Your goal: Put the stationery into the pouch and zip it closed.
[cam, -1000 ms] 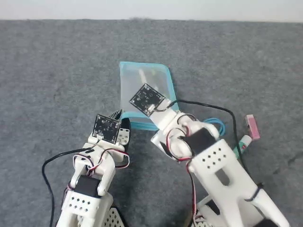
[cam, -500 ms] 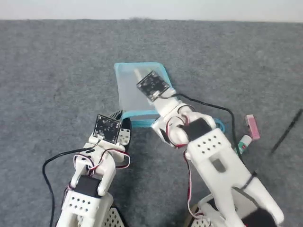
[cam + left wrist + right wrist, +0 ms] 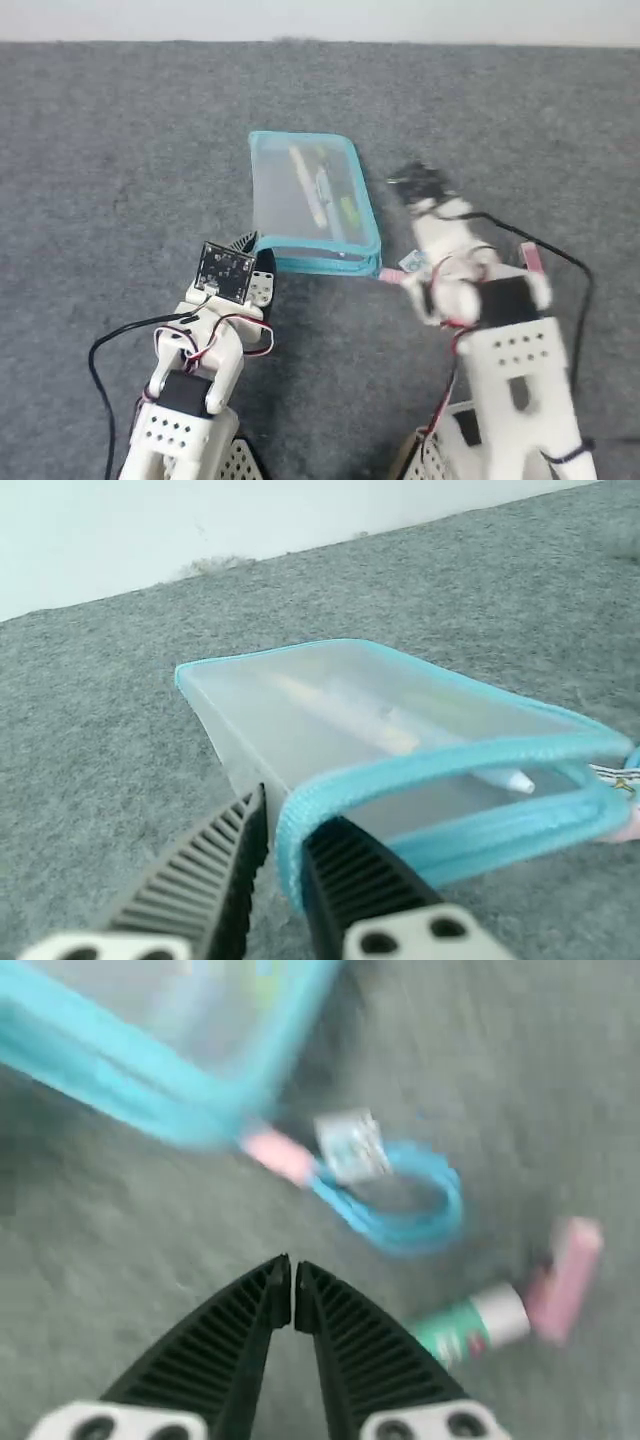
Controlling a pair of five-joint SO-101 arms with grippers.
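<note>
A translucent pouch (image 3: pixel 310 200) with teal edging lies on the grey mat, with pens (image 3: pixel 312 190) showing through it. My left gripper (image 3: pixel 256 244) is at its near left corner, shut on the teal edge of the pouch (image 3: pixel 400 730); in the left wrist view the left gripper (image 3: pixel 287 818) pinches that rim. My right gripper (image 3: pixel 420 184) hovers to the right of the pouch. In the right wrist view the right gripper (image 3: pixel 292 1265) is shut with nothing in it, above bare mat. Near it lie a pink zipper tab (image 3: pixel 275 1155), a green-and-white stick (image 3: pixel 470 1325) and a pink eraser (image 3: pixel 565 1280).
A blue cord loop (image 3: pixel 400 1210) with a small label (image 3: pixel 350 1145) trails from the pouch's zipper end. The pink eraser (image 3: pixel 533 262) lies right of the right arm, partly hidden by it. The grey mat (image 3: pixel 120 150) stretches open to the left and behind the pouch.
The right arm has drawn back from over the pouch and swung to the right, uncovering the pens inside. The pouch shifted slightly. The left arm has kept still.
</note>
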